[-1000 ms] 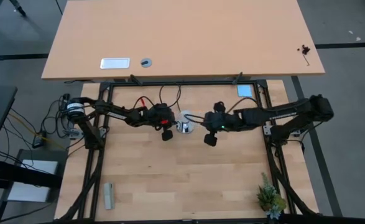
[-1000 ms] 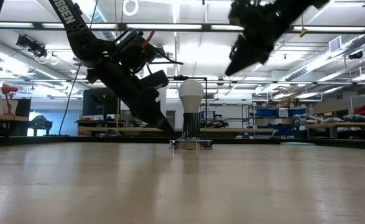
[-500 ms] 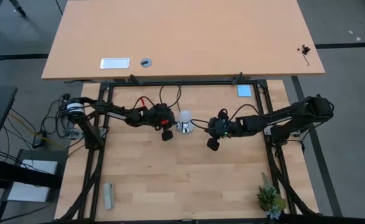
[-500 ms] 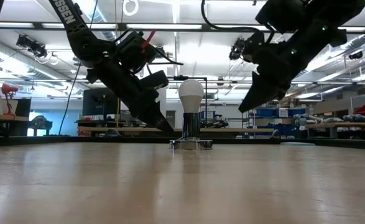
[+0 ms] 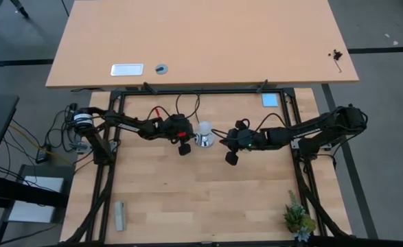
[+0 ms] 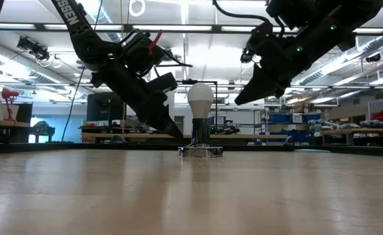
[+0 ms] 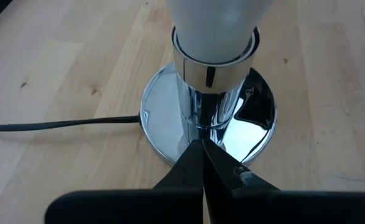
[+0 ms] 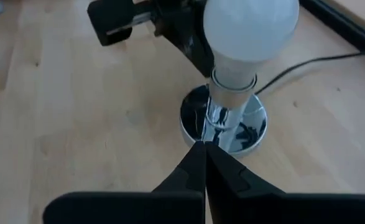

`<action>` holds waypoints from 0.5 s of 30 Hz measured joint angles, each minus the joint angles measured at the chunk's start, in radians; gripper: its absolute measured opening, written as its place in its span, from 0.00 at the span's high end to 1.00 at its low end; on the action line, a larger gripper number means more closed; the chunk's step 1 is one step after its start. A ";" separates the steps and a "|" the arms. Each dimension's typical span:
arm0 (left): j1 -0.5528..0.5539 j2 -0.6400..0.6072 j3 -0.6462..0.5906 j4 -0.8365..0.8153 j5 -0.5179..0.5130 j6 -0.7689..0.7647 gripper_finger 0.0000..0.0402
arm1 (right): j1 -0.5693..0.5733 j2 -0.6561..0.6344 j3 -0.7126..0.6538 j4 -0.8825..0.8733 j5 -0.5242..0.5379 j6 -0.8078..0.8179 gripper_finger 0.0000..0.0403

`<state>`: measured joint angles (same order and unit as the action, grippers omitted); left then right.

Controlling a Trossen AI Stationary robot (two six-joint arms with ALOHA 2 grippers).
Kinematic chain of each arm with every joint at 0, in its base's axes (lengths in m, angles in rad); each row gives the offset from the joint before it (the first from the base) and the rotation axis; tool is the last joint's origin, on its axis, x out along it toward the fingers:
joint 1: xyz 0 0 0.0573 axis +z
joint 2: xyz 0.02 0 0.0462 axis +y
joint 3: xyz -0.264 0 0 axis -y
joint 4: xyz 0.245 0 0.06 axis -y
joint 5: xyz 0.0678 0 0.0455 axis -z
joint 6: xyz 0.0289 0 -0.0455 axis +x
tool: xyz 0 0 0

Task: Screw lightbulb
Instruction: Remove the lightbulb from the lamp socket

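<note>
Currently the lightbulb (image 6: pixel 201 99) is standing upright in the silver socket base (image 6: pixel 201 151), near the middle of the wooden worktop (image 5: pixel 187 199). A black cord (image 7: pixel 58 123) is trailing from the base.

Left claw (image 5: pixel 184 148): held low above the worktop just beside the base, fingers pressed together, tips touching the base rim in the left wrist view; unchanged from half a second ago.

Right claw (image 5: pixel 231 158): hanging above the worktop on the bulb's other side, fingers pressed together, holding nothing; since the earlier frame it has risen slightly and edged closer to the bulb, though apart from it.
</note>
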<state>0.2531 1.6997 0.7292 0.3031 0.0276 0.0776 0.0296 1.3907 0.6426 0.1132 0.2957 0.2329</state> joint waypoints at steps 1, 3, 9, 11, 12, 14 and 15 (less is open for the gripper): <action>0.000 0.000 0.000 0.000 0.000 0.000 1.00 | 0.000 0.000 0.000 0.004 0.004 -0.006 0.97; 0.000 0.000 0.000 0.000 0.000 0.000 1.00 | -0.003 0.000 0.000 0.018 0.006 -0.017 0.98; 0.000 0.000 0.000 0.002 0.005 0.000 1.00 | -0.016 0.042 0.001 0.049 0.007 -0.060 0.99; 0.000 0.000 0.000 0.009 0.021 0.000 1.00 | -0.018 0.070 0.001 0.077 0.007 -0.078 0.99; 0.000 0.000 0.000 0.014 0.028 0.000 1.00 | -0.018 0.084 0.001 0.094 0.007 -0.089 0.99; 0.000 0.000 0.000 0.024 0.034 0.000 1.00 | -0.019 0.114 0.001 0.138 0.004 -0.104 0.99; 0.000 0.000 0.000 0.024 0.035 0.000 1.00 | -0.018 0.127 0.001 0.154 -0.008 -0.106 0.99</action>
<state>0.2531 1.6997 0.7296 0.3268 0.0628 0.0780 0.0112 1.5180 0.6434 0.2671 0.2876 0.1272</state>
